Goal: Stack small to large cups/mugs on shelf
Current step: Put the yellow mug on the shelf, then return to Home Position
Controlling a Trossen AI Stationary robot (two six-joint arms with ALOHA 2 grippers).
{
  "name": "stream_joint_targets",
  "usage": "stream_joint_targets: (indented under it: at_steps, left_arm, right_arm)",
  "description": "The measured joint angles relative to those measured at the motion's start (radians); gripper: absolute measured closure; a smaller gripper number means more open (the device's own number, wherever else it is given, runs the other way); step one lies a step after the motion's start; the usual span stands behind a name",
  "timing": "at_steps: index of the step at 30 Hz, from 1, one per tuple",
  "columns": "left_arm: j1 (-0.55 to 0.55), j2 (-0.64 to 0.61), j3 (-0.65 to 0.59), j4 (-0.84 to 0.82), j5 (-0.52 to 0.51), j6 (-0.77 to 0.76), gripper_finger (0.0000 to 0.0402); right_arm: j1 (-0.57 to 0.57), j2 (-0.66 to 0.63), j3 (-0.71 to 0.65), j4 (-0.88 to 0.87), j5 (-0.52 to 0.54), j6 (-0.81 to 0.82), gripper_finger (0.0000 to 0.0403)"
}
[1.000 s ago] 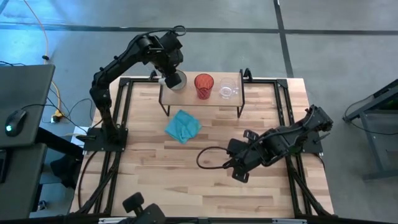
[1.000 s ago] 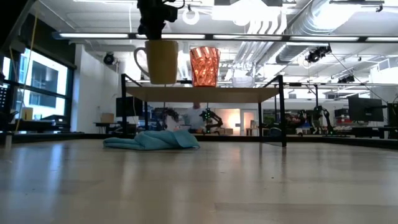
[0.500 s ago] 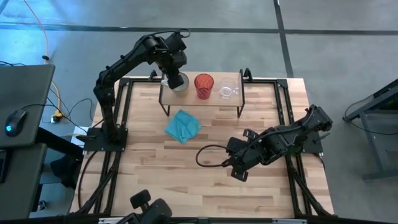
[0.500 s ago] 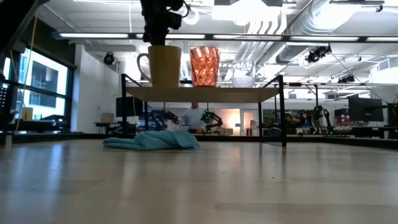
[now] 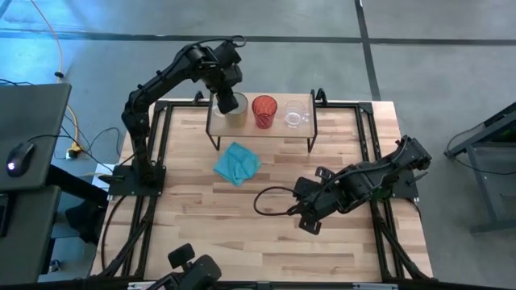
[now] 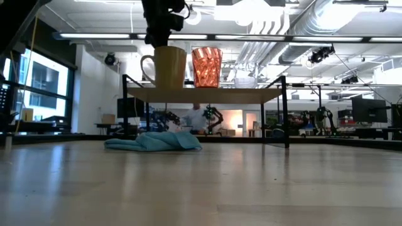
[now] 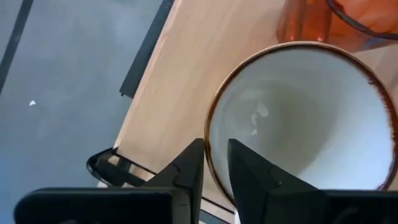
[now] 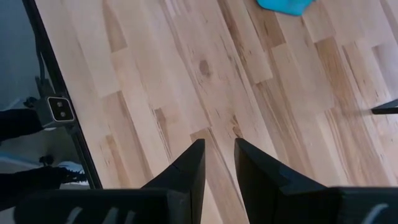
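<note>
The cream-yellow mug [image 6: 169, 66] is upright at the left end of the shelf [image 5: 242, 129], its handle [image 6: 146, 65] pointing to the table's left. The red tumbler [image 5: 264, 109] stands right beside it, and the small clear glass cup [image 5: 294, 118] stands further right; both rest on their bases on the board. My left gripper [image 7: 216, 146] is above the mug, opening at its rim. My right gripper [image 5: 306, 225] is part open and empty, low over the table's near right part. My left gripper is letting go of the mug's rim [image 7: 209, 127], on the side away from the red tumbler. One finger is inside the mug and one outside. The fingers come from above, pointing down. The mug is upright, its base at the shelf's board; whether it rests there, I cannot tell.
A crumpled teal cloth [image 5: 237, 163] lies on the table in front of the shelf's left half. The shelf stands on thin black legs [image 6: 287, 113] at the table's far edge. Bare wood shows under my right gripper [image 8: 186, 81].
My left gripper has gone down and a little toward the table's right with the mug. The mug stays upright, has sunk to the shelf's board and stands closer to the red tumbler.
</note>
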State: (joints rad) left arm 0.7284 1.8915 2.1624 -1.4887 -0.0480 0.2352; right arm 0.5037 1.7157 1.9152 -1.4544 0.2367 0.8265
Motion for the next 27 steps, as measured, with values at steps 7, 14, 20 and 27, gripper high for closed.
stream_joint_targets:
  at_steps: [7,14,20,27]
  left_arm:
    - [-0.002,0.000,0.000,0.000,-0.001,0.000,0.0336]
    - [-0.002,-0.001,0.000,0.002,-0.002,-0.008,0.0335]
    - [-0.002,-0.002,0.066,-0.005,-0.004,-0.012,0.0335]
    - [-0.002,-0.036,0.176,-0.039,0.002,-0.012,0.0334]
  right_arm:
    - [0.000,0.000,0.000,0.000,0.000,0.003,0.0324]
    - [0.000,0.000,0.000,-0.004,0.001,0.003,0.0324]
    - [0.000,0.000,0.000,-0.016,0.018,0.003,0.0324]
    - [0.000,0.000,0.000,-0.032,0.020,0.001,0.0324]
